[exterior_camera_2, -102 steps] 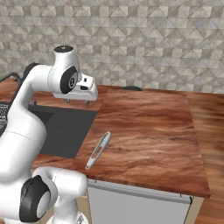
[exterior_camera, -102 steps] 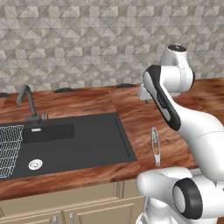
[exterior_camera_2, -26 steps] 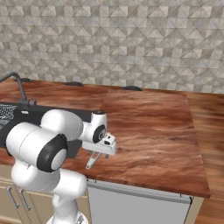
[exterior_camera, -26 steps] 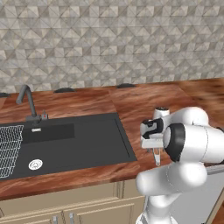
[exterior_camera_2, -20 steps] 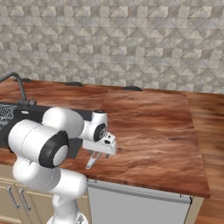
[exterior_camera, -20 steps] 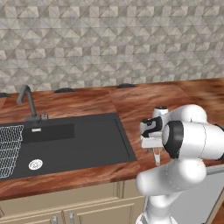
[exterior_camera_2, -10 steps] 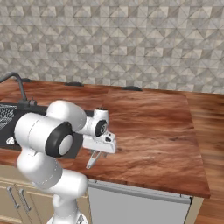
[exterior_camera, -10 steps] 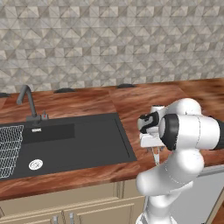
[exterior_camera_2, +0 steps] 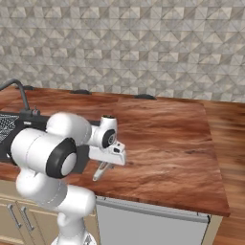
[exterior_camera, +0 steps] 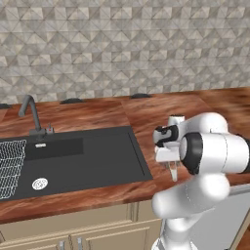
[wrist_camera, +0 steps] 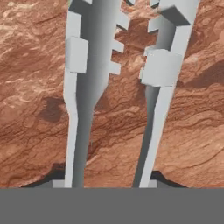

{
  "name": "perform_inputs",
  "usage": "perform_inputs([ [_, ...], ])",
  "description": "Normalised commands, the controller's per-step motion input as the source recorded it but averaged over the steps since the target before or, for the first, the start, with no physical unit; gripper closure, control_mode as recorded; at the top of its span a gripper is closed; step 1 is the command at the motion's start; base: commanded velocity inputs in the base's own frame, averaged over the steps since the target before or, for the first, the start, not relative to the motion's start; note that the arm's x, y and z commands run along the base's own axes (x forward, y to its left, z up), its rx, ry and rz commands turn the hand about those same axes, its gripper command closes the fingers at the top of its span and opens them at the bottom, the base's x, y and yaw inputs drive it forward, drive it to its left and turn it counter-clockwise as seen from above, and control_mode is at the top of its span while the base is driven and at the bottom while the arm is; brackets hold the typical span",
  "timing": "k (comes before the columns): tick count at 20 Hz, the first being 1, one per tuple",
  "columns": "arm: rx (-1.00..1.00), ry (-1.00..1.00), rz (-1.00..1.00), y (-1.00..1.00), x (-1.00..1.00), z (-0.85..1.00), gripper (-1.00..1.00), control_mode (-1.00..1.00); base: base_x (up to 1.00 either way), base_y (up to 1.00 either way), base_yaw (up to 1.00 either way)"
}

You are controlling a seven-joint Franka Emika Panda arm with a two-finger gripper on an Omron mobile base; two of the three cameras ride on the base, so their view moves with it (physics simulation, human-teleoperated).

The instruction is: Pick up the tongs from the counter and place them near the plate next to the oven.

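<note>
Silver-grey tongs (wrist_camera: 118, 87) directly under the gripper (exterior_camera_2: 106, 165), both arms running up between its fingers in the hand view, just above the reddish-brown counter (exterior_camera_2: 162, 139), gripper low, closed on tongs, black sink (exterior_camera: 83, 158) off to its left.

Silver-grey tongs (wrist_camera: 118, 87) hang from the gripper just above the reddish-brown counter (exterior_camera_2: 167, 139).

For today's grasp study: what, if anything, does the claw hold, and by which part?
The tongs, by both arms. The claw straddles the slim silver-grey metal tongs, tips outside both arms, closed on them.
</note>
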Motion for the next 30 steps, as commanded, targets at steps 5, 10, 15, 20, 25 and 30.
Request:
perform_inputs([
  [5, 0.0, -0.29, 0.0, 0.24, -0.48, 0.57, 1.0, -1.0, 0.0, 0.0, 0.0],
  [10, 0.0, -0.11, 0.0, 0.22, -0.43, 1.0, 1.0, -1.0, 0.0, 0.0, 0.0],
  [15, 0.0, 0.0, 0.0, 0.17, -0.28, 1.0, 1.0, -1.0, 0.0, 0.0, 0.0],
  [20, -0.02, 0.05, 0.0, 0.09, -0.18, 1.0, 1.0, -1.0, 0.0, 0.0, 0.0],
  [25, -0.02, 0.17, 0.0, 0.07, -0.08, 0.92, 1.0, -1.0, 0.0, 0.0, 0.0],
  [30, -0.03, 0.18, 0.0, 0.01, 0.0, 0.37, 1.0, -1.0, 0.0, 0.0, 0.0],
])
